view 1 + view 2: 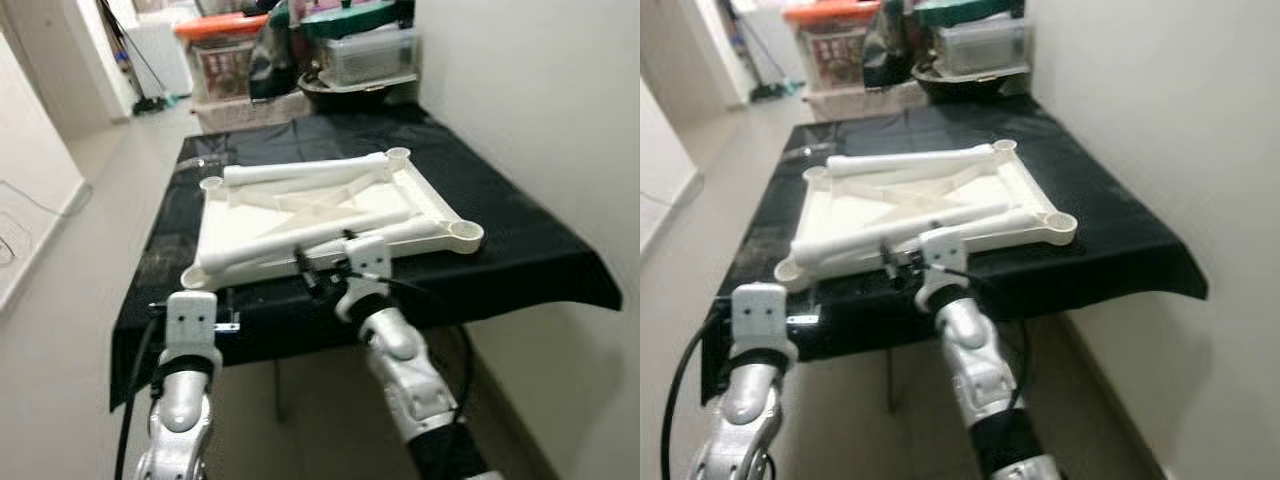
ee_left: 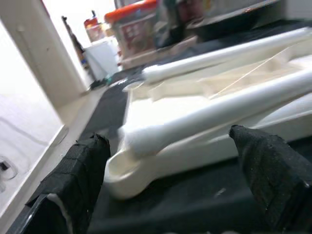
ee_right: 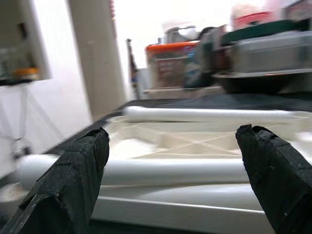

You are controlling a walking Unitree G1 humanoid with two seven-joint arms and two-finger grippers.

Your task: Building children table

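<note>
A white plastic tabletop (image 1: 440,205) lies upside down on the black-covered table (image 1: 520,240), with a round socket at each corner, such as the near right one (image 1: 465,232). Three white tube legs rest on it: one along the far side (image 1: 300,172), two slanting across the near side (image 1: 300,238). My right gripper (image 1: 322,268) is at the tabletop's near edge, open, facing the near legs (image 3: 170,170). My left gripper (image 2: 170,185) is open at the table's front left, facing the near left socket (image 2: 122,170) and one near leg's end (image 2: 146,139).
Stacked storage bins, one with an orange lid (image 1: 240,65) and one with a green lid (image 1: 370,50), crowd the table's far end. A white wall (image 1: 540,100) runs along the right. Open floor (image 1: 110,200) lies to the left, with a mop (image 1: 150,100) beyond.
</note>
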